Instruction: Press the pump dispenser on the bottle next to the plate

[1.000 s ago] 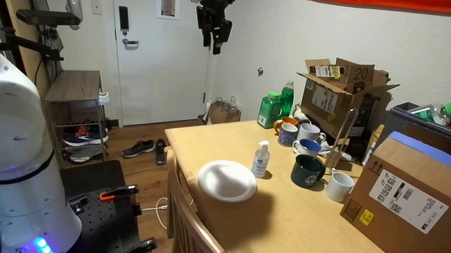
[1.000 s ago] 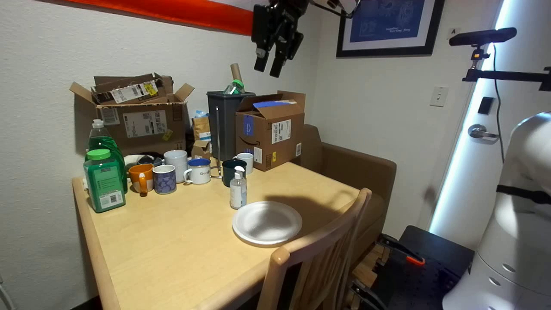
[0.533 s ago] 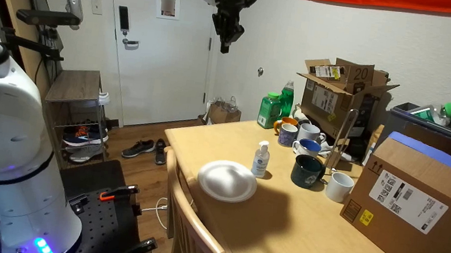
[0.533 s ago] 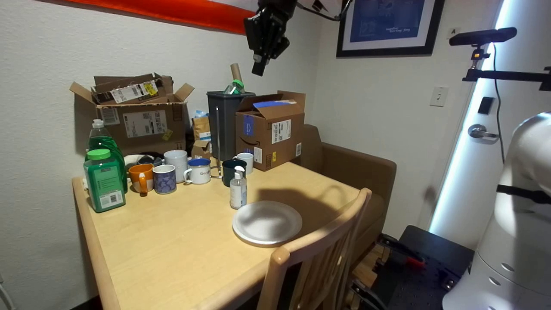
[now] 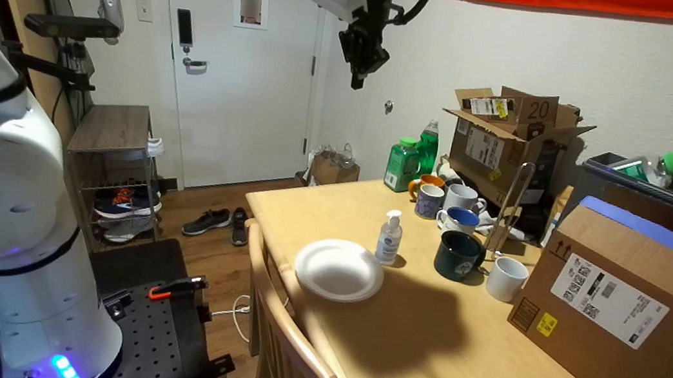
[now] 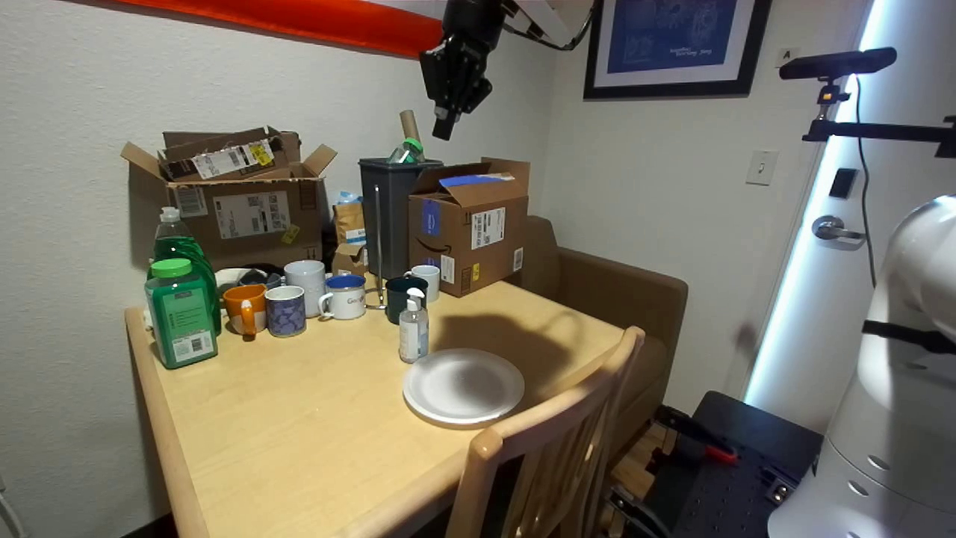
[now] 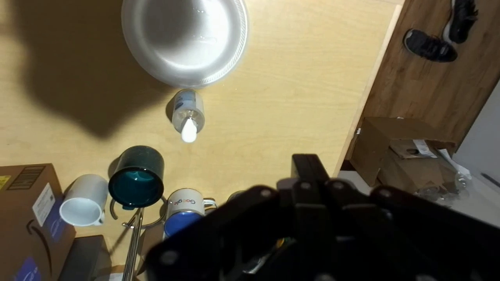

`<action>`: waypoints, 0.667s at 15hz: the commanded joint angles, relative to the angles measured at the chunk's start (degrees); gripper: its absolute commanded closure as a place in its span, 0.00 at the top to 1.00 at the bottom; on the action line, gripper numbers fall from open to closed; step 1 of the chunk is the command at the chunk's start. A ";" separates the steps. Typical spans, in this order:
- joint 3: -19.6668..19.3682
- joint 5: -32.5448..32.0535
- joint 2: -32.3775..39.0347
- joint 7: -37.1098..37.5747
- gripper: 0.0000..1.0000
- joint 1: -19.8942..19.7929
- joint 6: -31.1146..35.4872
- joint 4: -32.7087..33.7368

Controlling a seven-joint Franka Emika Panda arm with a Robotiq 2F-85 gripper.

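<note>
One bottle [image 5: 388, 244] seen just beside the plate [image 5: 339, 270]

In an exterior view, the gripper [image 5: 357, 82] is held well above the bench [image 5: 321, 206]. In an exterior view, the upright bottle is topped by the pump dispenser [image 6: 414, 297]. In the wrist view, the fingers [image 7: 313, 168] are set together.

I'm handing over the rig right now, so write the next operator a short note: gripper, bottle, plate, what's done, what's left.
Gripper: shut on nothing, high above the table, well clear of the pump.
Things: the bottle stands upright on the table beside the plate; whether they touch is hard to tell. The pump tops the bottle, and nothing is on it.
Done: gripper shut; no press shows.
Left: move over the pump, lower and press straight down, probably best with the gripper closed; an off-centre push might tip the bottle.
</note>
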 commanded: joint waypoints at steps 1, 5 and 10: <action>0.26 -1.17 1.97 -1.49 0.00 -0.77 1.35 2.21; 0.08 -0.78 3.23 -4.80 0.00 -0.77 6.14 1.94; -0.11 -0.98 5.63 -5.58 0.00 -1.17 11.13 1.70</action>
